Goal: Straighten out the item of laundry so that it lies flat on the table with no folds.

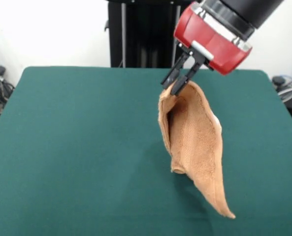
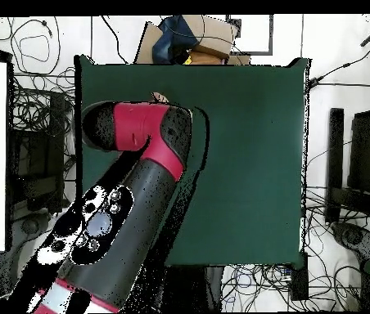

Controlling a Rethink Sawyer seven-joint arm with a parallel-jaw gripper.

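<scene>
Front view shows the black two-fingered gripper pinching the tan-orange terry-cloth towel by its top edge at 1 o'clock, hanging folded above the dark green felt-topped table. Best lower its tail first, then drag sideways to unfold it.

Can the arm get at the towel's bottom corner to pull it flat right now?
Probably not. The gripper is shut on the towel at its top edge, and the towel hangs folded from it. The low corner trails toward the table, out of reach without letting go first.
</scene>
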